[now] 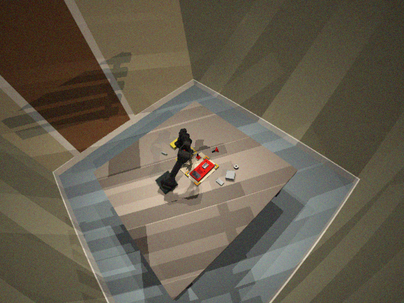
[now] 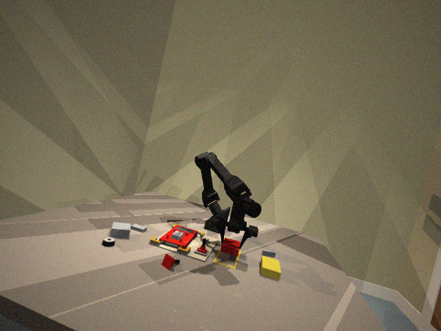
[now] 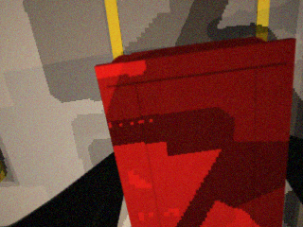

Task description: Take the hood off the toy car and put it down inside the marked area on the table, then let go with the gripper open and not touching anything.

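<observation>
The toy car (image 1: 199,174) (image 2: 188,238) has its hood already off. The gripper (image 1: 185,149) (image 2: 232,245) (image 3: 197,151) is closed on the red hood (image 2: 230,246) (image 3: 199,104), its fingers at the two sides. In the exterior view, the hood is at the marked area (image 2: 224,265) (image 3: 114,28), over its edge farther from the camera; I cannot tell if it touches the surface (image 1: 208,241) (image 2: 117,292) (image 3: 24,118) there. In my judgement, what remains is to center it over the marked area, lower, open and move away.
</observation>
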`<state>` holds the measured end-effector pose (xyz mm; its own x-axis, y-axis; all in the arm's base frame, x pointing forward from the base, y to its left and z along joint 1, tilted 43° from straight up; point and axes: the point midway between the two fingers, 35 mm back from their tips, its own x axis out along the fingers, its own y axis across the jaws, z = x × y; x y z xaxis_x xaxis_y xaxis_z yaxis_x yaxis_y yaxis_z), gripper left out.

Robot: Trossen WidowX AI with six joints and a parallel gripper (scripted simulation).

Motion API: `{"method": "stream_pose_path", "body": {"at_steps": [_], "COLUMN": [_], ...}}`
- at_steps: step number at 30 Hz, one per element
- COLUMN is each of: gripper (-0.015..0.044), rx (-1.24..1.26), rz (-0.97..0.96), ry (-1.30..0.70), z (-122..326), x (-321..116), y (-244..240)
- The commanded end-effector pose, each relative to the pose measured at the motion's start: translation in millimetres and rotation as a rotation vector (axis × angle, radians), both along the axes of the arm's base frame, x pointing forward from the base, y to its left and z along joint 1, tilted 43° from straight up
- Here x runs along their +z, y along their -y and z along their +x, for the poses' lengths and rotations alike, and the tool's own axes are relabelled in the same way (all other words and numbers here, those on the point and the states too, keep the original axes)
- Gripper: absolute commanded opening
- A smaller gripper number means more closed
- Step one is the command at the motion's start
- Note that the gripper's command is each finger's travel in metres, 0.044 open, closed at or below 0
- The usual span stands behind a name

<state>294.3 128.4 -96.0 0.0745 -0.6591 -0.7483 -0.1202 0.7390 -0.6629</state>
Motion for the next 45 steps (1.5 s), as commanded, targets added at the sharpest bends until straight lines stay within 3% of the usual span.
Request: {"method": "stream_pose_path", "body": {"at_steps": [1, 45], "gripper": [0.0, 0.0], "rx": [0.006, 0.006], "rz": [-0.008, -0.009], "ry": [-0.003, -0.003], "z": [-1.0, 0.3], "x": [-2.3, -17.1], "y": [3.6, 17.8]}}
